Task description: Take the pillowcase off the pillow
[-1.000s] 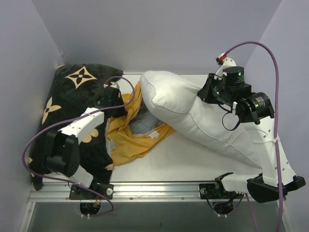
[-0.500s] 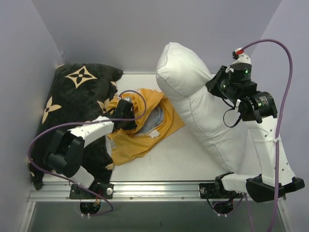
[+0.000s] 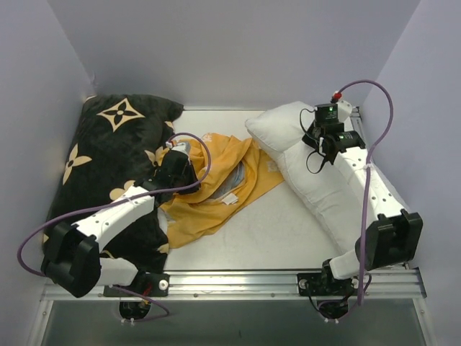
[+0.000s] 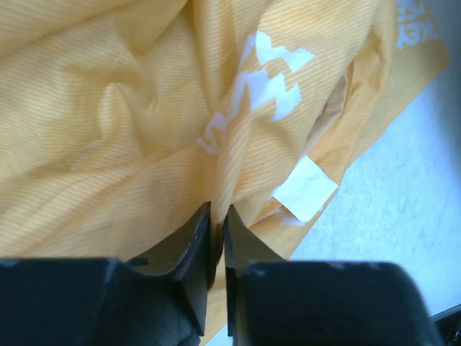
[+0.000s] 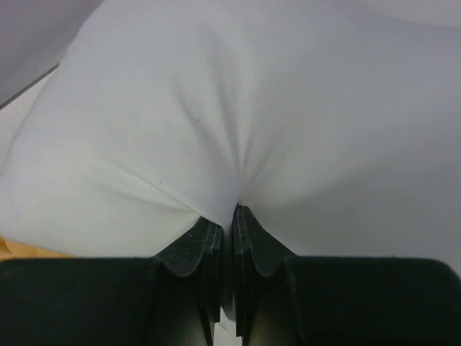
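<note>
The orange-yellow pillowcase lies crumpled left of the table's centre, a bit of blue lining showing in its mouth. Apart from it, the plain white pillow lies along the right side of the table. My left gripper sits on the pillowcase's left part. In the left wrist view its jaws stand almost together with a fold of the pillowcase pinched between them. My right gripper is shut on a pucker of the pillow near its far end.
A large black cushion with beige flower motifs fills the left side, under my left arm. Walls close in on the left, back and right. White table top shows in front of the pillowcase. A white label hangs at the pillowcase's edge.
My right arm has lowered the pillow towards the table, clear of the pillowcase. My left gripper has slid right along the pillowcase.
</note>
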Available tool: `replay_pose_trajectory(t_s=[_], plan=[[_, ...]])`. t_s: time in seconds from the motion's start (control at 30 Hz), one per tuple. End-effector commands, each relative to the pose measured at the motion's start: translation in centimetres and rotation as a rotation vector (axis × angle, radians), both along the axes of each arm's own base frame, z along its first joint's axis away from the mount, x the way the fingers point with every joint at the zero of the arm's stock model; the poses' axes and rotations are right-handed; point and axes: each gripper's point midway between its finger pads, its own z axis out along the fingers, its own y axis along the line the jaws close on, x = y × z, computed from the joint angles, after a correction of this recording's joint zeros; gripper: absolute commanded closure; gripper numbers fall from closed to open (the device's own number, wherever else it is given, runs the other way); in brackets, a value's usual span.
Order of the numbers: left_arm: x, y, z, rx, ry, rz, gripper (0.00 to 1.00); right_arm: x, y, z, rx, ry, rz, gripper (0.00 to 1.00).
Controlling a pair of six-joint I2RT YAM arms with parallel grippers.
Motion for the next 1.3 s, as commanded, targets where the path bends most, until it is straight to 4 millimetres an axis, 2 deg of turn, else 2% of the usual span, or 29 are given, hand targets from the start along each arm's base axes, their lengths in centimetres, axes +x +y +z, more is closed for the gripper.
replay_pose_trajectory(t_s=[0.0, 0.2, 0.27, 0.3, 0.33, 0.4, 0.43, 0.5, 0.53, 0.57, 0.6, 0.67, 0.7, 0.77, 0.8, 0.87, 0.9, 0.97, 1.0, 1.07, 1.17, 1.27], plan=[[0.6, 0.2, 4.1, 0.001, -0.097, -0.021, 0.78, 2.7, 2.4, 2.7, 0.111, -0.176, 0.056, 1.00], [0.6, 0.7, 6.6, 0.025, -0.156, -0.044, 0.44, 3.6, 6.3, 0.2, 0.156, -0.133, 0.224, 1.00], [0.7, 0.6, 7.9, 0.014, -0.188, -0.053, 0.35, 4.0, 7.1, 0.8, 0.167, -0.139, 0.263, 1.00], [0.6, 0.4, 8.3, 0.006, -0.194, -0.065, 0.32, 4.2, 7.3, 0.2, 0.161, -0.122, 0.274, 1.00], [0.6, 0.3, 8.7, 0.008, -0.205, -0.081, 0.30, 4.4, 7.5, 0.8, 0.166, -0.127, 0.286, 0.99], [0.6, 0.0, 9.5, 0.004, -0.221, -0.103, 0.27, 3.9, 8.0, 0.4, 0.177, -0.086, 0.321, 0.90], [0.5, -0.2, 9.8, 0.004, -0.228, -0.123, 0.26, 3.6, 8.2, 0.5, 0.177, -0.076, 0.333, 0.70], [0.5, -0.2, 10.5, 0.001, -0.237, -0.131, 0.23, 2.4, 8.1, 1.1, 0.172, -0.058, 0.347, 0.46], [0.4, -0.4, 11.0, -0.006, -0.247, -0.143, 0.22, 1.8, 8.1, 1.5, 0.169, -0.061, 0.355, 0.26], [0.4, -0.5, 11.7, -0.014, -0.263, -0.145, 0.21, 1.0, 8.1, 1.3, 0.169, -0.050, 0.364, 0.00], [0.3, -0.5, 11.9, -0.018, -0.268, -0.146, 0.21, 0.2, 7.9, 2.7, 0.171, -0.080, 0.369, 0.00], [-0.1, -0.4, 13.1, -0.037, -0.298, -0.147, 0.20, -1.4, 7.7, 2.8, 0.173, -0.082, 0.382, 0.00], [-0.2, -0.3, 13.5, -0.040, -0.307, -0.145, 0.20, -2.8, 7.3, 4.2, 0.177, -0.113, 0.385, 0.00], [-0.8, 0.2, 14.6, -0.053, -0.329, -0.137, 0.18, -4.5, 7.2, 4.5, 0.189, -0.124, 0.389, 0.00], [-1.0, 0.3, 15.0, -0.059, -0.338, -0.135, 0.17, -6.1, 6.9, 4.3, 0.193, -0.134, 0.393, 0.00], [-1.6, 0.4, 15.8, -0.081, -0.360, -0.142, 0.17, -7.9, 6.6, 3.8, 0.194, -0.134, 0.388, 0.00], [-2.0, 0.3, 15.9, -0.091, -0.359, -0.156, 0.16, -9.4, 6.1, 3.5, 0.193, -0.145, 0.388, 0.00], [-2.6, 0.1, 16.0, -0.112, -0.362, -0.172, 0.16, -10.9, 5.5, 2.5, 0.178, -0.139, 0.382, 0.00], [-2.7, 0.0, 16.0, -0.124, -0.363, -0.178, 0.16, -11.9, 5.0, 2.7, 0.165, -0.155, 0.377, 0.00], [-2.9, -0.3, 16.2, -0.148, -0.375, -0.187, 0.15, -12.9, 4.1, 1.4, 0.136, -0.130, 0.360, 0.00], [-3.1, -0.5, 16.6, -0.159, -0.387, -0.200, 0.14, -14.0, 3.1, 0.6, 0.095, -0.124, 0.345, 0.00], [-3.3, -0.6, 16.4, -0.156, -0.388, -0.219, 0.14, -14.4, 3.0, 0.4, 0.085, -0.121, 0.357, 0.00]])
